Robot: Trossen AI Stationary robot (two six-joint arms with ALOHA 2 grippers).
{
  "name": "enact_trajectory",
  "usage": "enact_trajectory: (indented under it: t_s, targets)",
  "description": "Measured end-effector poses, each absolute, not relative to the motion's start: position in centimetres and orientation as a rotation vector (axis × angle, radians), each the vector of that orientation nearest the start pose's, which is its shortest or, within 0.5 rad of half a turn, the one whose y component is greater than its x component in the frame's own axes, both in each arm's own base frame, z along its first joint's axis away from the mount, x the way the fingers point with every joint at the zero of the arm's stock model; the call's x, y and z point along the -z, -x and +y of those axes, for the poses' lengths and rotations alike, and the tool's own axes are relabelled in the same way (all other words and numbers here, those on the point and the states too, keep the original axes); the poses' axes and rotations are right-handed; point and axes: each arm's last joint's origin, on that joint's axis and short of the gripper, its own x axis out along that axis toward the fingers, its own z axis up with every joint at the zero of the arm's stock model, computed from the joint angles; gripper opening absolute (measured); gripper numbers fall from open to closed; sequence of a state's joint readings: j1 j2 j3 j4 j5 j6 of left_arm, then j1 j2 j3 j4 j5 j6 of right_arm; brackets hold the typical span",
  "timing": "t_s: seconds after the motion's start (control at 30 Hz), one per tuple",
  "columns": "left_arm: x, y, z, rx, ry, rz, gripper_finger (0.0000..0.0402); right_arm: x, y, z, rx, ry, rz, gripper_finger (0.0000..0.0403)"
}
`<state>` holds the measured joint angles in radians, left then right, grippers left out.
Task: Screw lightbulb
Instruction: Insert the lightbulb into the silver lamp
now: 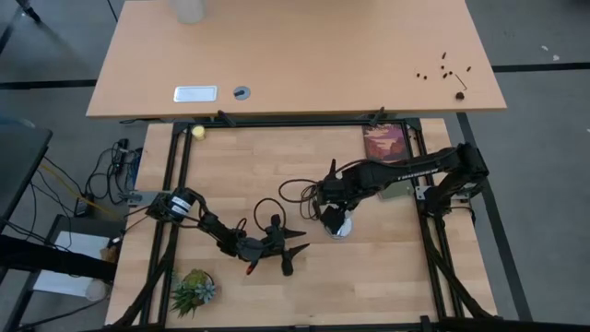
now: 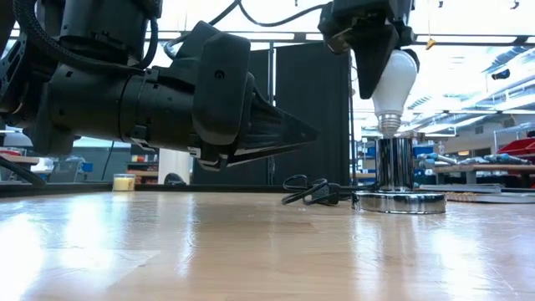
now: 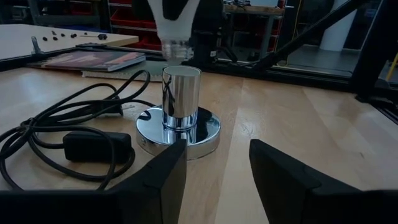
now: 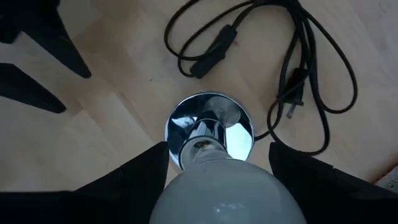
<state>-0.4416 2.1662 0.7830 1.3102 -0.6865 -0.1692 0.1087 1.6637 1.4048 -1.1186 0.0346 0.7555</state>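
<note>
Fingers of my right gripper (image 2: 386, 58) clamp the lightbulb (image 2: 393, 79) by its white globe, base down, directly over the chrome socket (image 2: 394, 163). From table level the threaded tip looks to sit at the socket's mouth, though I cannot tell whether any thread has caught. I judge the bulb is held upright and centred so that turning the wrist will drive it straight in.

Seen from above, that gripper (image 1: 334, 214) sits just right of the surface's (image 1: 387, 277) middle, its arm reaching in from 3 o'clock. The socket's round base (image 3: 178, 129) rests flat on the wood, and its black cord (image 4: 298, 74) lies coiled beside it, toward 10 o'clock in the overhead view.

My left gripper (image 1: 288, 249) waits low at about 8 o'clock from the socket, fingers partly open and empty, pointed at the base (image 4: 208, 134) but clear of it. I read that stance as ready to steady the base should it spin. A book (image 1: 385, 141) lies at the surface's far edge, 1 o'clock, well apart.
</note>
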Motion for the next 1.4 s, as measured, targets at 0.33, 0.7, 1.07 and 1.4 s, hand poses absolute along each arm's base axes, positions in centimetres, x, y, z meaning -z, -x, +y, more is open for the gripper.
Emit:
enact_trajectory:
  t_s: [0.33,0.7,1.07,1.4]
  targets:
    - [-8.6,-33.6,-13.8,-0.25,0.13,0.04,0.0181,-25.7,-32.1,4.2,0.435,-0.474,1.319,0.0282]
    - [-8.6,-33.6,-13.9,-0.225,0.125,0.043,0.0181,-23.9,-32.9,4.5,0.377,-0.377,1.392,0.0296]
    - [-8.6,-33.6,-13.9,-0.218,0.123,0.045,0.0181,-23.6,-33.0,4.8,0.272,-0.403,1.439,0.0327]
    - [-8.6,-33.6,-13.9,-0.216,0.12,0.046,0.0181,-24.4,-32.6,4.6,0.298,-0.402,1.456,0.0352]
